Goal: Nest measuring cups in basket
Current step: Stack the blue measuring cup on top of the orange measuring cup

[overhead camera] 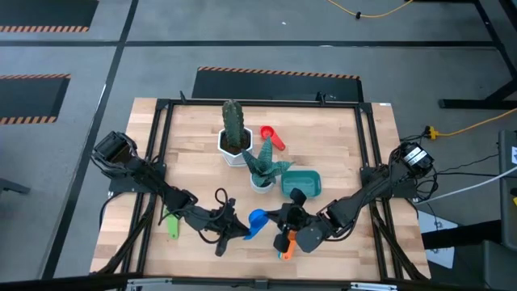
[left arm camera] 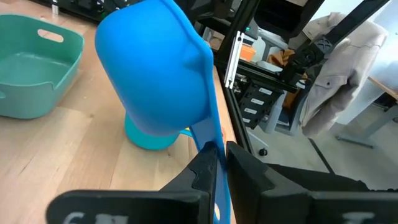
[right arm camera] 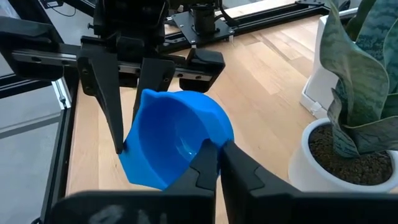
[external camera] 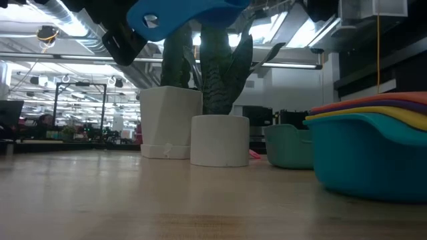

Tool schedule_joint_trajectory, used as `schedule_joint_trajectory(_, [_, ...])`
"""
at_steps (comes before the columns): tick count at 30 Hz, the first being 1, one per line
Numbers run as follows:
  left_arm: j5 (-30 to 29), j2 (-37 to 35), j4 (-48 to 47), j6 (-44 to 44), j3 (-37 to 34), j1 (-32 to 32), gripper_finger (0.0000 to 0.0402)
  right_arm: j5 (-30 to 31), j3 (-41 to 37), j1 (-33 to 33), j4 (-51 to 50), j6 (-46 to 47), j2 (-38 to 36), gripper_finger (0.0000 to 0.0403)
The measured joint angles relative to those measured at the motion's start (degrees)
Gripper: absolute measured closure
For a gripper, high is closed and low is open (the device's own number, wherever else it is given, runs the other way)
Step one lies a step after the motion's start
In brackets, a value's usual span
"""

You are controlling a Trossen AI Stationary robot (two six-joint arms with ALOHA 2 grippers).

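Observation:
My left gripper (overhead camera: 242, 229) is shut on a blue measuring cup (overhead camera: 257, 220) held in the air near the table's front edge; the low view shows the cup (external camera: 187, 13) high above the table. My right gripper (overhead camera: 284, 217) is shut at the cup's bowl from the other side. A nested stack of cups (external camera: 373, 147), teal outermost with yellow, purple and orange inside, stands on its base on the table below them. The teal basket (overhead camera: 302, 183) stands just beyond. A red cup (overhead camera: 272, 137) and a green cup (overhead camera: 172, 224) lie apart on the table. My left gripper pinches the blue cup's flat handle (left arm camera: 210, 146) between its two fingers, which lie along the handle. The cup is lifted clear, and the bowl (left arm camera: 155, 68) stands out beyond the fingertips with its outer side toward the wrist. My right gripper meets the rim of the blue cup's bowl (right arm camera: 210, 142) with its fingertips, coming level from the table's right side. The bowl's opening faces this gripper. The fingertips hide the place of contact itself.
A white hexagonal cactus pot (overhead camera: 234, 145) and a round white pot with a leafy plant (overhead camera: 261, 182) stand mid-table, just left of the basket. A black frame (overhead camera: 161, 145) runs round the tabletop. Bare wood lies along the front left.

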Motion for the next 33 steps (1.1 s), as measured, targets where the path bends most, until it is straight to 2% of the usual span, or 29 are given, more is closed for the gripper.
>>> schedule_joint_trajectory(14, [0.2,0.1,-0.1,-2.8,0.0,0.0,0.0311,-1.5,0.0,0.1,-0.1,-0.5,-0.3,0.0396])
schedule_joint_trajectory(20, [-0.1,0.1,-0.5,-2.8,-0.1,0.0,0.0290,-3.8,0.0,0.3,-3.4,-1.2,-4.2,0.0396])
schedule_joint_trajectory(26, [-0.1,0.1,-1.7,0.4,-0.1,0.1,0.0291,-13.2,0.0,0.8,-12.5,5.3,-10.7,0.0396])
schedule_joint_trajectory(33, [-0.1,0.1,-5.5,0.2,-0.1,0.1,0.0291,-26.5,0.1,1.0,-24.8,19.2,-15.1,0.0396])
